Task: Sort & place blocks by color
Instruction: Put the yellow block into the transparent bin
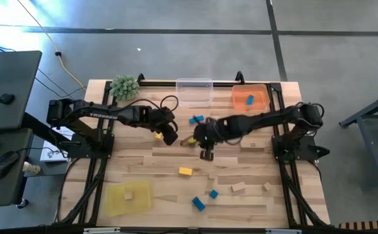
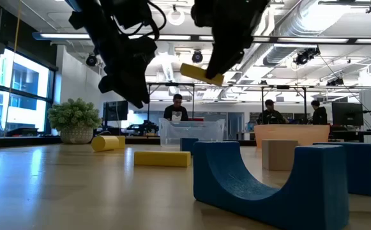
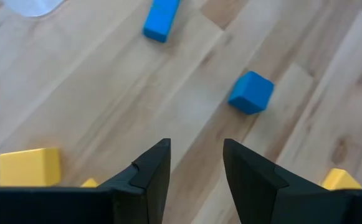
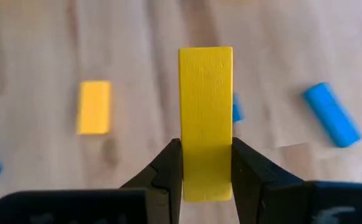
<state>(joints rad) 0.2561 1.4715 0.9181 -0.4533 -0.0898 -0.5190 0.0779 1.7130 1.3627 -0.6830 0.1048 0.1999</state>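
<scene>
My right gripper (image 4: 207, 146) is shut on a yellow bar (image 2: 201, 73) and hangs above the middle of the table (image 1: 206, 151). My left gripper (image 3: 196, 149) is open and holds nothing. It hovers over bare wood just left of the right one (image 1: 169, 135), near a yellow block (image 1: 158, 135). A blue cube (image 3: 250, 92) and a blue bar (image 3: 161, 18) lie flat beyond its fingers. More blocks lie flat on the table: a yellow one (image 1: 185, 171), two blue ones (image 1: 213, 194) (image 1: 198, 204) and plain wood ones (image 1: 239, 188). My right gripper pinches the yellow bar between its two fingers at one end (image 4: 207, 177). The fingers lie along the bar, and the rest of it sticks out past the fingertips. The bar is lifted clear of the table and is slightly tilted in the low view.
Along the far edge stand a clear tray (image 1: 194, 91), an orange tray (image 1: 261, 104) with a blue block in it, and a green spiky plant (image 1: 125, 86). A yellow tray (image 1: 114, 201) with one wood block lies near the front left. A blue arch block (image 2: 268, 182) stands close to the low camera.
</scene>
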